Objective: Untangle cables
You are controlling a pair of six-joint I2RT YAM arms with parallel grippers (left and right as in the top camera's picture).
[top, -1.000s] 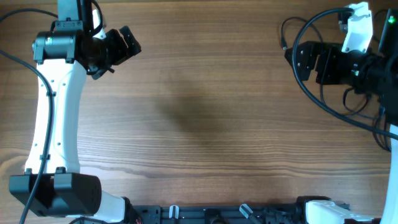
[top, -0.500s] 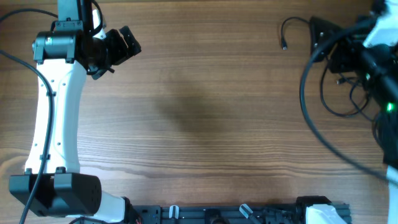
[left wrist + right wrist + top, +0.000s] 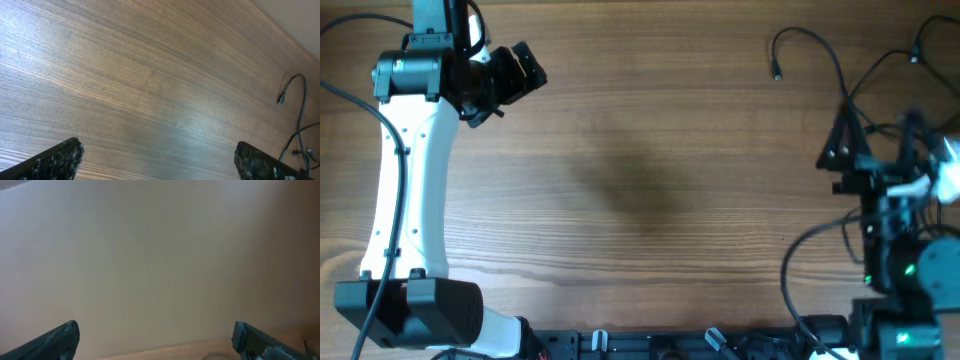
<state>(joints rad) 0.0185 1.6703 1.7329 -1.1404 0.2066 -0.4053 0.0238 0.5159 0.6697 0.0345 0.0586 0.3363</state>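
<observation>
The cables (image 3: 825, 58) lie on the wooden table at the far right: thin black strands, one arcing to a small plug (image 3: 777, 72), others running under my right arm. In the left wrist view the cables (image 3: 301, 107) show at the right edge, far from the fingers. My left gripper (image 3: 523, 82) (image 3: 157, 165) hovers open over bare wood at the far left. My right gripper (image 3: 842, 150) (image 3: 157, 340) is open and empty. It is raised and blurred near the strands, facing a beige wall.
The left arm's white link (image 3: 410, 190) runs down the left side to its base. The right arm's base (image 3: 895, 320) stands at the near right corner, with its own thick black wire (image 3: 790, 270) looping beside it. A black rail (image 3: 670, 345) lines the front edge.
The right arm swung from the far right corner down toward the near right side, tilting up, and uncovered the strands it was over. The left arm has not moved.
</observation>
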